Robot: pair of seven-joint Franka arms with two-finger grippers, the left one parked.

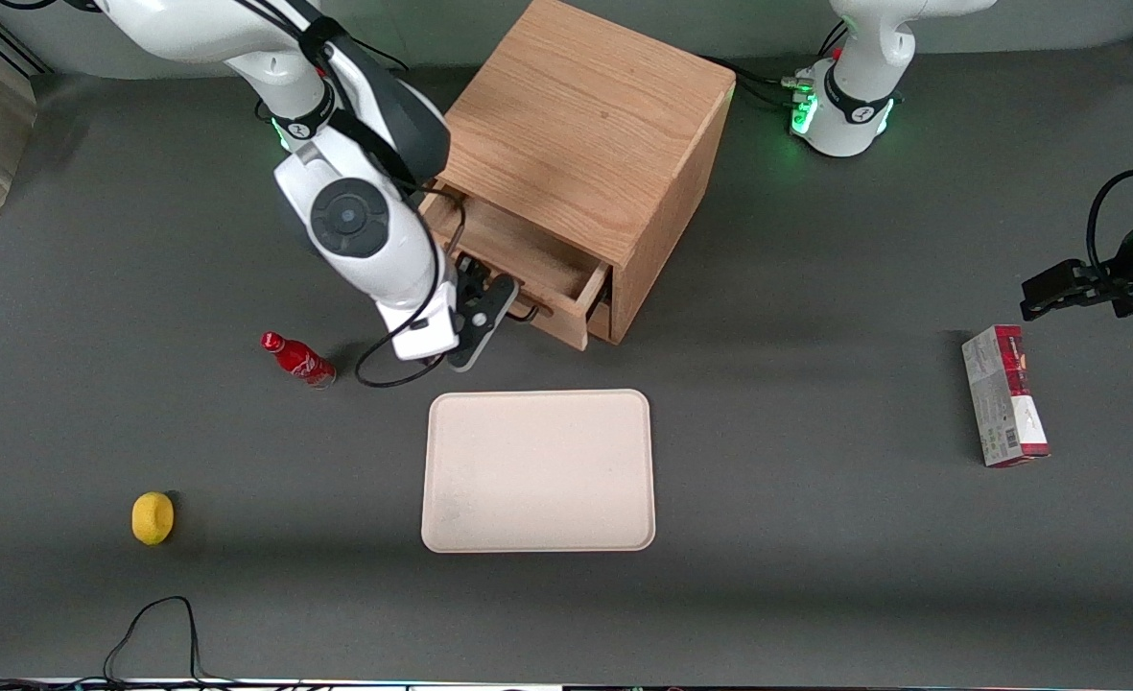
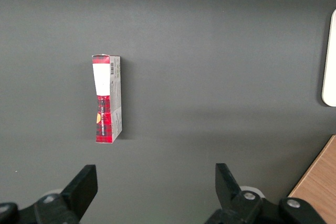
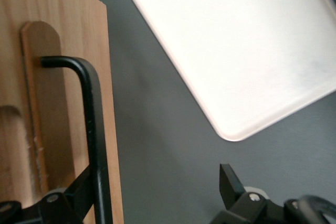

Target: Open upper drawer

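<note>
Light oak upper drawer point(image 1: 528, 264), a shallow wooden box, sticks partly out of the front of the cube-shaped oak cabinet point(image 1: 585, 125), its bare wood floor visible inside. A thin black metal bar handle point(image 3: 94, 129) runs along the drawer's front panel, bent at its end into the wood beside a rounded wooden backing strip.

The right arm's black two-finger gripper point(image 1: 491, 309) is right at the drawer front, at the handle. In the wrist view one finger point(image 3: 63, 203) sits against the bar and the other point(image 3: 233, 190) stands well clear of it: jaws spread wide, nothing clamped.

Just nearer the camera than the gripper lies a flat beige rectangular tray point(image 1: 537, 470). A small red bottle point(image 1: 297, 358) lies beside the gripper, a yellow round fruit point(image 1: 153, 517) nearer the camera than that. A red-and-grey carton point(image 1: 1004, 395) lies toward the parked arm's end.
</note>
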